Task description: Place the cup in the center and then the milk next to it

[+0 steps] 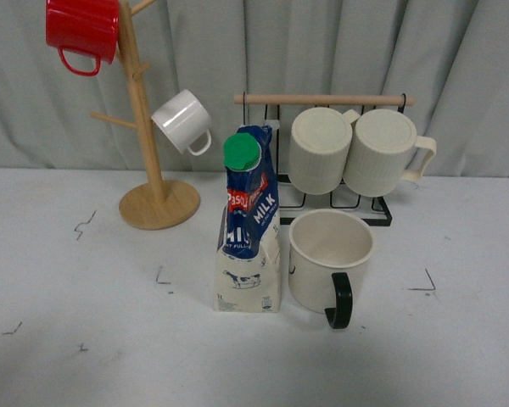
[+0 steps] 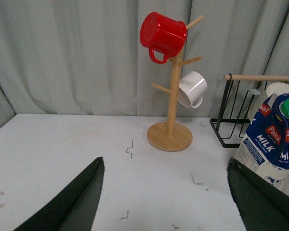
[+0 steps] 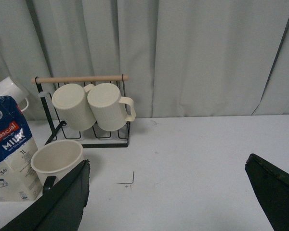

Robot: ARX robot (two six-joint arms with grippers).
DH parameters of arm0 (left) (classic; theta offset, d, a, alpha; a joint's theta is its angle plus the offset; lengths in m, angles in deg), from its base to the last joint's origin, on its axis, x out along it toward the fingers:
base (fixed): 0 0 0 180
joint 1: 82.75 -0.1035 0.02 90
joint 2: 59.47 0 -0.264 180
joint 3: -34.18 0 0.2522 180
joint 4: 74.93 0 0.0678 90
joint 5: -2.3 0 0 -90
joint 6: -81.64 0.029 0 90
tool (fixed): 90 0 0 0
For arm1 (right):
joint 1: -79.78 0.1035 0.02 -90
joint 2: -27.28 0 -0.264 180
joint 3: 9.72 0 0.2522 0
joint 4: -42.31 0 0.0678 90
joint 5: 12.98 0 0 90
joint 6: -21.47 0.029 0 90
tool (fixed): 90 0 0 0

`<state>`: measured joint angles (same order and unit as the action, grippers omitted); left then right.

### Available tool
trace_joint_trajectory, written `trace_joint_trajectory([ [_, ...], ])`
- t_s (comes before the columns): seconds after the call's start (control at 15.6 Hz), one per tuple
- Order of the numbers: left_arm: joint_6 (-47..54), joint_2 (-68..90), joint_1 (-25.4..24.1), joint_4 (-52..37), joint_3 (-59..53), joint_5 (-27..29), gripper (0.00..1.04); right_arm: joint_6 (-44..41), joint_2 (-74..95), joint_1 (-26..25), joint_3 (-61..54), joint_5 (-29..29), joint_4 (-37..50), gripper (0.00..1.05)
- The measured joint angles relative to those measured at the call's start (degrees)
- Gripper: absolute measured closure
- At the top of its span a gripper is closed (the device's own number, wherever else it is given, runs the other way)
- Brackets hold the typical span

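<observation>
Both pincers, left (image 2: 166, 202) and right (image 3: 166, 202), gape wide, holding nothing. Your cup (image 1: 329, 258) stands mid-desk (image 1: 68, 339), milk carton (image 1: 248, 229) just left of it. Judged complete; nothing left.

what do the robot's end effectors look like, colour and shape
Only the fingers show, in the wrist views. The left end effector has two matte black fingers, flat and tapering to blunt points. The right end effector looks the same: two plain black wedge-shaped fingers. No cables, markings or pads are visible, and neither arm appears in the front view.
</observation>
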<state>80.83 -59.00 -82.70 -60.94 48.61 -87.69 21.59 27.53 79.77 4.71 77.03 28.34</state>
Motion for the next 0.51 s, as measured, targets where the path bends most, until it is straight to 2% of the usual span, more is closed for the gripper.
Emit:
trace_joint_trajectory([
  [0.13,0.07,0.0,0.0,0.0,0.0,0.0,0.05,0.0,0.0,0.0,0.0,-0.02,0.0,0.06],
  [0.19,0.04,0.0,0.0,0.0,0.0,0.0,0.08,0.0,0.0,0.0,0.0,-0.02,0.0,0.06],
  [0.51,0.04,0.0,0.0,0.0,0.0,0.0,0.07,0.0,0.0,0.0,0.0,-0.02,0.0,0.06],
])
